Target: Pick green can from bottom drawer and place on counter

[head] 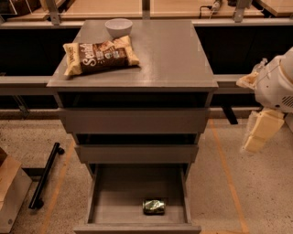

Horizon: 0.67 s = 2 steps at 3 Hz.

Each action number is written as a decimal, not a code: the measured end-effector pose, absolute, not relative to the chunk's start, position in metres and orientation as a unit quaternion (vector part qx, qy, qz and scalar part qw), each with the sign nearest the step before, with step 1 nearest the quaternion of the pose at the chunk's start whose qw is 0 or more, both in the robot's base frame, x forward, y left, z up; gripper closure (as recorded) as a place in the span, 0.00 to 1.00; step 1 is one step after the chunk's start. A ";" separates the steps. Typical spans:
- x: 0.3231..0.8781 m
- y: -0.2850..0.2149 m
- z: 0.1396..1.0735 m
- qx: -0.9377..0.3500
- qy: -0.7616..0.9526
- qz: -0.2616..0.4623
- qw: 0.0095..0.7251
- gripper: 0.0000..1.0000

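The green can [154, 206] lies on its side near the front of the open bottom drawer [110, 196], a little right of the middle. The grey counter [169, 55] tops the cabinet. My gripper [257, 136] hangs at the right edge of the view, beside the cabinet at about the height of the top drawer, well above and to the right of the can. It holds nothing that I can see.
A brown snack bag [98, 55] and a small white bowl [118, 26] sit on the counter's left and back. The two upper drawers [135, 120] are pushed in. A black bar [45, 175] and a cardboard box [11, 194] lie on the floor at left. Wooden tabletops [110, 7] run behind.
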State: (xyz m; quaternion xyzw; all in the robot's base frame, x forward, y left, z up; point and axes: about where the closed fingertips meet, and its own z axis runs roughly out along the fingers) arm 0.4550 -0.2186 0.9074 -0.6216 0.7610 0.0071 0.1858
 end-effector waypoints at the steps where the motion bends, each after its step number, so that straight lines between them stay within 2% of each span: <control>1: 0.476 -0.219 0.846 -0.612 0.765 0.037 0.196 0.00; 2: 0.482 -0.218 0.838 -0.610 0.766 0.039 0.199 0.00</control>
